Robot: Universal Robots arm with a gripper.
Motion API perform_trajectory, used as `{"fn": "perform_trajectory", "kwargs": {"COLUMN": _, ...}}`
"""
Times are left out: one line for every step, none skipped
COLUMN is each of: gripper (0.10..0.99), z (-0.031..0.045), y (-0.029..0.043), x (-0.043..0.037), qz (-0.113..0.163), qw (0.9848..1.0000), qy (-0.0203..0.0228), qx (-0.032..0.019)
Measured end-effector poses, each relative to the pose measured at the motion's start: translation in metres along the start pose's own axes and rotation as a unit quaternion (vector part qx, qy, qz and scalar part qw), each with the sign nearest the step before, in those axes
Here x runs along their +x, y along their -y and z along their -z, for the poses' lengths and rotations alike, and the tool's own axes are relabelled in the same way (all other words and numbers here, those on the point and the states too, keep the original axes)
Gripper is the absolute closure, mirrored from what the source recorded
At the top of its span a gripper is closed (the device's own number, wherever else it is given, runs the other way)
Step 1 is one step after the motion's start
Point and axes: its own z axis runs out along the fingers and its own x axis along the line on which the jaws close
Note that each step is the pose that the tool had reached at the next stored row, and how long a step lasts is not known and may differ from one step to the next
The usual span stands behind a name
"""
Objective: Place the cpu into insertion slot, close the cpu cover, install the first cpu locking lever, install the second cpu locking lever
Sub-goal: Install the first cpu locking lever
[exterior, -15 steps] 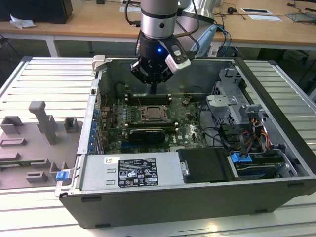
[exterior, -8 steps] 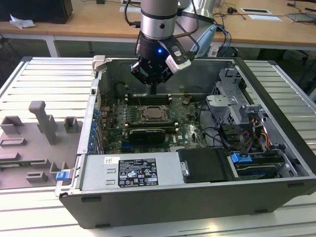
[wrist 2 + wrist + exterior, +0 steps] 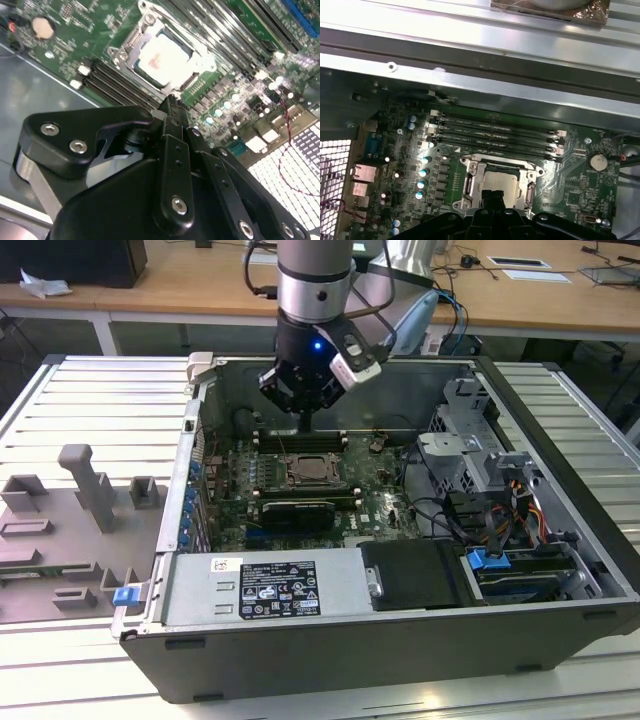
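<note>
The cpu is a pale square chip lying flat in the insertion slot of the green motherboard, inside the open computer case. In both wrist views the cpu shows through the window of the silvery cpu cover, which lies flat around it. My gripper hangs above the board, just behind the slot over the memory slots. Its black fingers are pressed together with nothing between them. In the first wrist view the gripper covers the near edge of the chip.
Long black memory slots run just behind the socket. A black card sits in front of it. The power supply fills the case front; a drive cage and cables crowd the exterior view's right. Grey fixtures stand on the table outside.
</note>
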Motion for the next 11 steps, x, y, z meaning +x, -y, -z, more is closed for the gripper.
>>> {"fn": "perform_trajectory", "kwargs": {"gripper": 0.98, "z": -0.0006, "y": -0.0002, "x": 0.0008, "qz": -0.003, "qw": 1.0, "qy": 0.0002, "qx": 0.0}}
{"fn": "perform_trajectory", "kwargs": {"gripper": 0.98, "z": -0.0012, "y": -0.0002, "x": 0.001, "qz": -0.008, "qw": 1.0, "qy": 0.0004, "qx": 0.0}}
{"fn": "perform_trajectory", "kwargs": {"gripper": 0.98, "z": -0.002, "y": -0.0001, "x": 0.0011, "qz": -0.015, "qw": 0.9999, "qy": 0.0008, "qx": 0.0001}}
{"fn": "perform_trajectory", "kwargs": {"gripper": 0.98, "z": -0.0031, "y": -0.0001, "x": 0.0013, "qz": -0.023, "qw": 0.9997, "qy": 0.0012, "qx": 0.0002}}
{"fn": "perform_trajectory", "kwargs": {"gripper": 0.98, "z": -0.0041, "y": -0.0001, "x": 0.0015, "qz": -0.029, "qw": 0.9996, "qy": 0.0015, "qx": 0.0003}}
{"fn": "perform_trajectory", "kwargs": {"gripper": 0.98, "z": -0.0049, "y": -0.0001, "x": 0.0017, "qz": -0.035, "qw": 0.9994, "qy": 0.0018, "qx": 0.0003}}
{"fn": "perform_trajectory", "kwargs": {"gripper": 0.98, "z": -0.0058, "y": -0.0001, "x": 0.002, "qz": -0.041, "qw": 0.9991, "qy": 0.0021, "qx": 0.0003}}
{"fn": "perform_trajectory", "kwargs": {"gripper": 0.98, "z": -0.0063, "y": -0.0001, "x": 0.0027, "qz": -0.045, "qw": 0.999, "qy": 0.0023, "qx": 0.0004}}
{"fn": "perform_trajectory", "kwargs": {"gripper": 0.98, "z": -0.0066, "y": -0.0002, "x": 0.0038, "qz": -0.046, "qw": 0.9989, "qy": 0.0023, "qx": 0.0005}}
{"fn": "perform_trajectory", "kwargs": {"gripper": 0.98, "z": -0.0068, "y": -0.0004, "x": 0.0043, "qz": -0.046, "qw": 0.9989, "qy": 0.0023, "qx": 0.0005}}
{"fn": "perform_trajectory", "kwargs": {"gripper": 0.98, "z": -0.0069, "y": -0.0004, "x": 0.0047, "qz": -0.046, "qw": 0.9989, "qy": 0.0023, "qx": 0.0005}}
